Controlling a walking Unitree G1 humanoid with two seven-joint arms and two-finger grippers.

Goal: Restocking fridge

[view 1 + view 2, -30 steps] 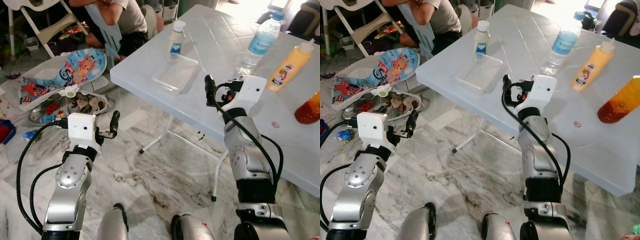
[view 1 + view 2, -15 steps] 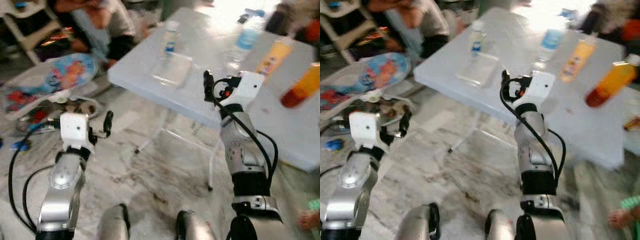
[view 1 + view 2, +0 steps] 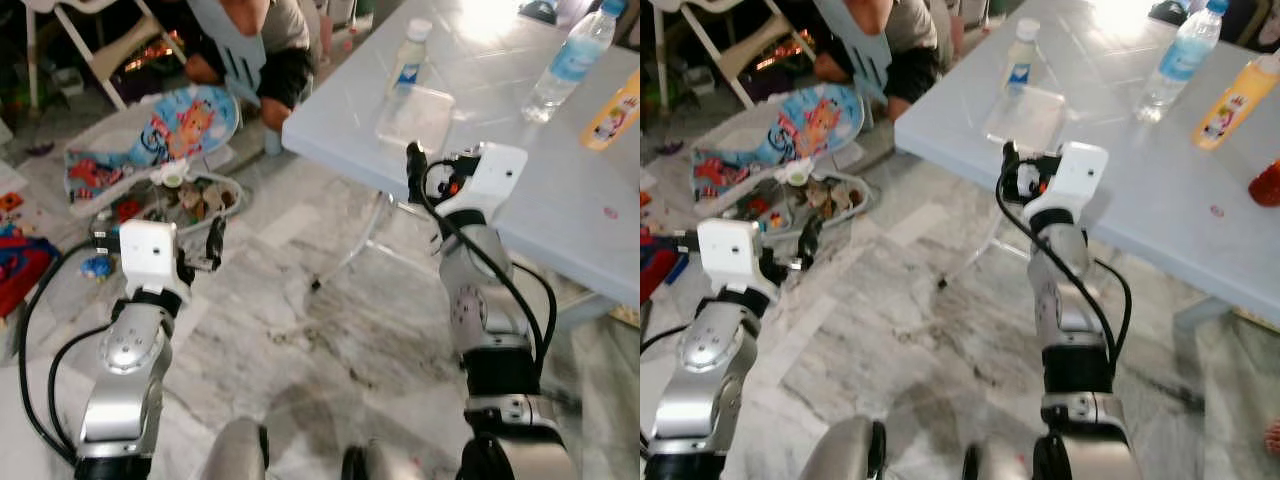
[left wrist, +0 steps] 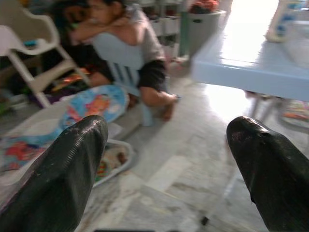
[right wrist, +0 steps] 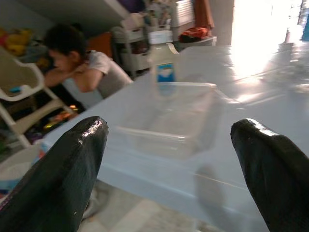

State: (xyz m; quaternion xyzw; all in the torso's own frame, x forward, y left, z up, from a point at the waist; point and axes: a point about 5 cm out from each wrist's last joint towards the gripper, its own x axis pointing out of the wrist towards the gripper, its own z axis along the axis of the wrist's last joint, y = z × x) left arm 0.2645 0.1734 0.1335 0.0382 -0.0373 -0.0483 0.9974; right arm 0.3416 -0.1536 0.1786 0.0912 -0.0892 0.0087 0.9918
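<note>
The view has swung left since a second ago, the camera turning; right gripper (image 3: 1012, 160), jaws wide and empty, faces the clear container (image 3: 1028, 115) on the surface (image 3: 1140, 190). Left gripper (image 3: 213, 240) hangs wide over the floor, so no pick looks near.

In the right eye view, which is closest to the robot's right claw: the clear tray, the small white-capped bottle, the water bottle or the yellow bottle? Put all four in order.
From the right gripper, at the table's near edge:
1. Clear tray, just beyond it, near the table's corner.
2. Small white-capped bottle, behind the tray.
3. Water bottle, farther back, to the robot's right.
4. Yellow bottle, farthest right.
</note>
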